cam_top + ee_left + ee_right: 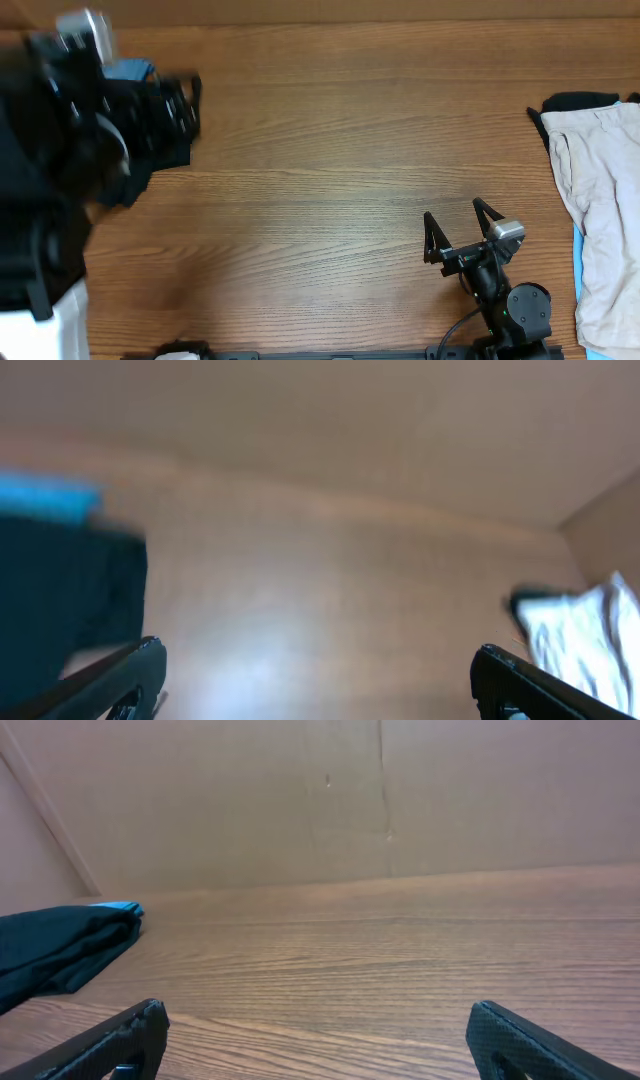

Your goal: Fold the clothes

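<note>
Both stand open, empty: left gripper (pixel 318 652) by black cloth (pixel 60 945) at ten o'clock, right gripper (pixel 454 210) at five o'clock

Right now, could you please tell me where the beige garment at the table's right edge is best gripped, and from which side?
Probably the beige garment is best pinched at its left edge, coming from the left across the table. That edge lies loose over black and blue cloth, facing the open right gripper; its far side runs out of the overhead view.
</note>
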